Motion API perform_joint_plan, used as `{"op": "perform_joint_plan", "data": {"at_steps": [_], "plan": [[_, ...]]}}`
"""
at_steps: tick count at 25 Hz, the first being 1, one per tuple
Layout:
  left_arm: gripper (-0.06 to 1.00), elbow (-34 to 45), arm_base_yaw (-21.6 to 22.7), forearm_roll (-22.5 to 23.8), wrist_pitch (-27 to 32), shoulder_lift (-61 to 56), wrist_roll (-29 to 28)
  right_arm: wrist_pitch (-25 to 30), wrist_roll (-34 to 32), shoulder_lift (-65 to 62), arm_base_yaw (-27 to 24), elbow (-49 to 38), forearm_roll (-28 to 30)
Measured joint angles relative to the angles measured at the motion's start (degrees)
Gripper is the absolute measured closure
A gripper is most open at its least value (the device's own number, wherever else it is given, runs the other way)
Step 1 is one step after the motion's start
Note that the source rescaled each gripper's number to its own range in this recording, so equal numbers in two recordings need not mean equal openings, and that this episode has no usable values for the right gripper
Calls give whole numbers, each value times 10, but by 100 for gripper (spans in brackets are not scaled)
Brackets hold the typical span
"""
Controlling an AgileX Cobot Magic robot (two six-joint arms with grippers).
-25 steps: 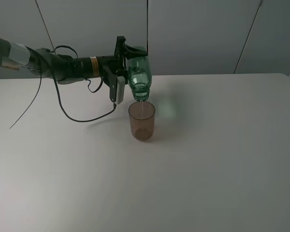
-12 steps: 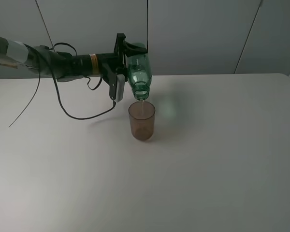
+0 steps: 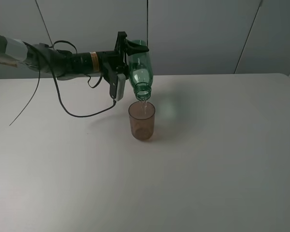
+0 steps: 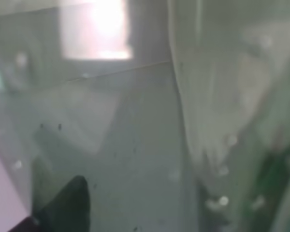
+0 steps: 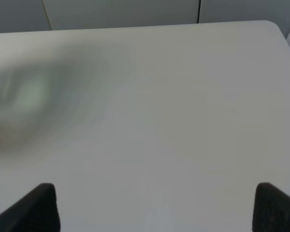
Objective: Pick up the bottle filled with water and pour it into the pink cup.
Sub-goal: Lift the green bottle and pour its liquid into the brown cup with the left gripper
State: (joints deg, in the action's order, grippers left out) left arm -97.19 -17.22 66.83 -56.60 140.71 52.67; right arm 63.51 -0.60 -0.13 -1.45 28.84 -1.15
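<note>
My left gripper (image 3: 128, 57) is shut on the green transparent bottle (image 3: 140, 70) and holds it tipped neck-down over the pink cup (image 3: 142, 121). A thin stream of water runs from the bottle's mouth into the cup. The cup stands upright on the white table (image 3: 208, 154), straight below the neck. The left wrist view is filled by the bottle's green wall (image 4: 135, 145), very close and blurred. The right gripper (image 5: 154, 212) shows only two dark fingertips (image 5: 36, 208), spread wide apart over bare table, holding nothing.
A black cable (image 3: 82, 113) hangs from the left arm and loops down onto the table left of the cup. Grey wall panels stand behind the table's far edge.
The bottle has tipped a little further and risen slightly above the cup. Water keeps flowing. The cup has not moved.
</note>
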Motion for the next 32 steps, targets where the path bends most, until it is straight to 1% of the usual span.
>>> {"op": "perform_joint_plan", "data": {"at_steps": [11,32], "plan": [[94,0,-1,0,0,-2,19,0,0,0,0,0,0],[94,0,-5,-1,-1,-10,105,0,0,0,0,0,0]]}}
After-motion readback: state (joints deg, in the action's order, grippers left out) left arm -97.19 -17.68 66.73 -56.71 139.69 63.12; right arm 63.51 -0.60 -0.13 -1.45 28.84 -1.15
